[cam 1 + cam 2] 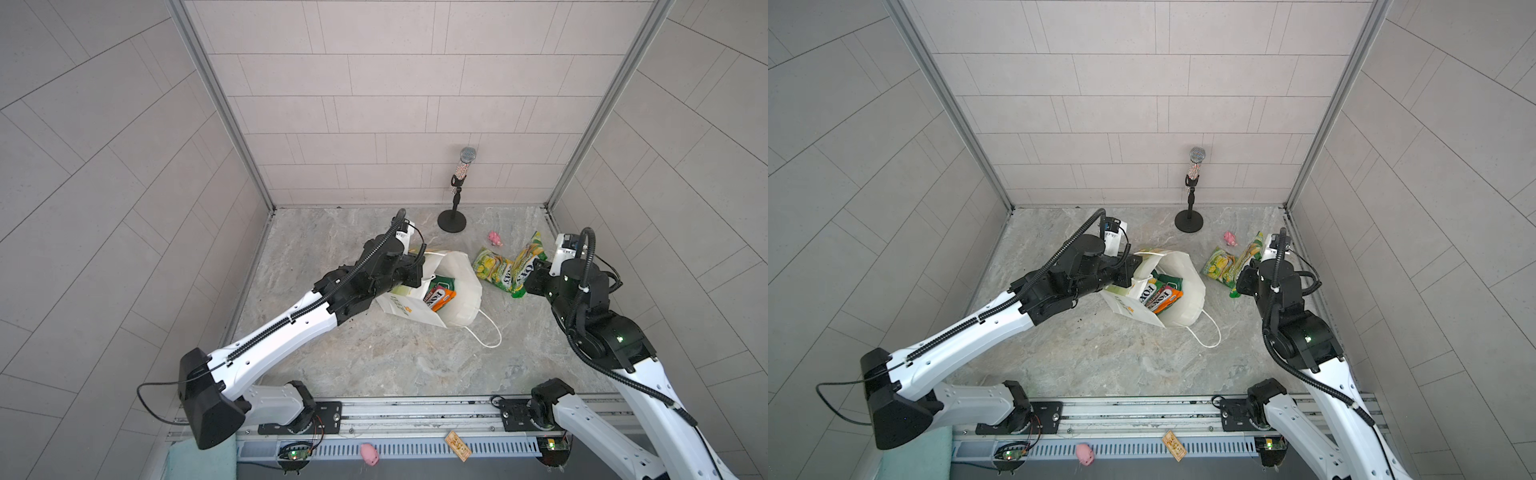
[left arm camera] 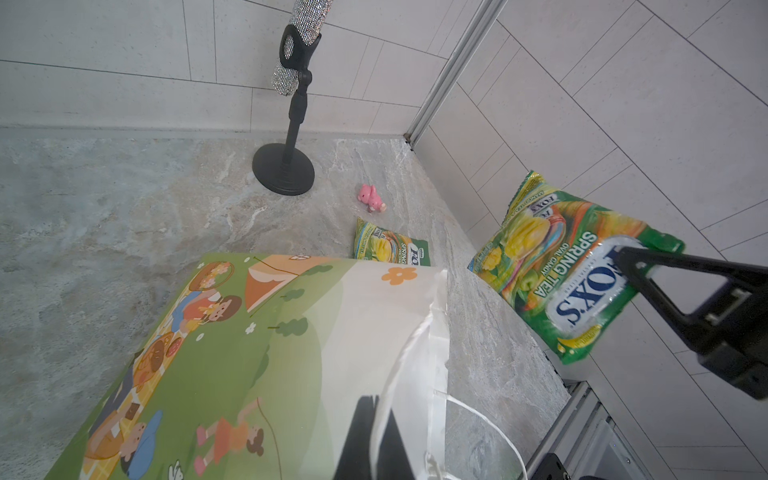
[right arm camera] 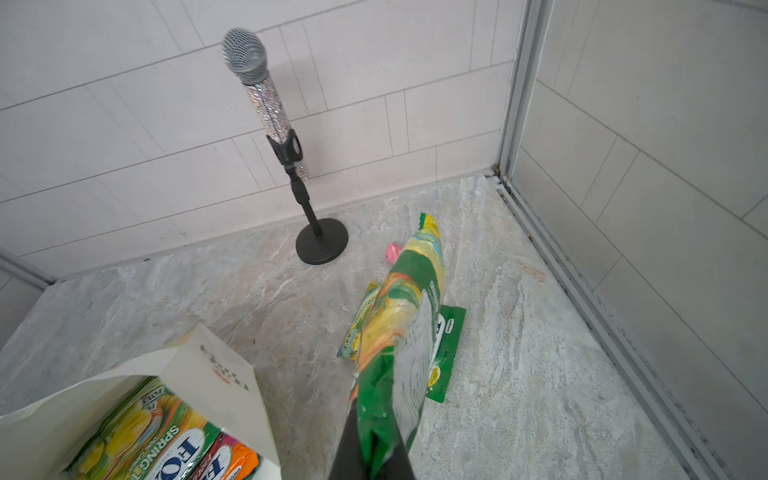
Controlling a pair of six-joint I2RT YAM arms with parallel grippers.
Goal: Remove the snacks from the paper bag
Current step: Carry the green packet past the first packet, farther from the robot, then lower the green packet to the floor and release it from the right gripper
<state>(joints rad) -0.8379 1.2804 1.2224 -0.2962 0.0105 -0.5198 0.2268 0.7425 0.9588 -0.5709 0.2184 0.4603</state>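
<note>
we are pinching the rim of the bag (image 1: 457,286) with our left pincer (image 2: 377,405), the bag sitting mid bench (image 1: 374,365) with its mouth open. our right pincer (image 3: 376,432) is gripping a yellow-green packet (image 1: 527,259) aloft at the bag's 3 o'clock, just above a flat packet (image 1: 490,268) lying on the bench. an orange packet (image 1: 445,300) and a green packet (image 1: 442,286) are sitting inside the bag.

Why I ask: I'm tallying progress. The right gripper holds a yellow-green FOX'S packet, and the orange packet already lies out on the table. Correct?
Not quite. In both top views the orange packet sits inside the paper bag, not on the table. The right gripper does hold a yellow-green FOX'S packet.
</note>
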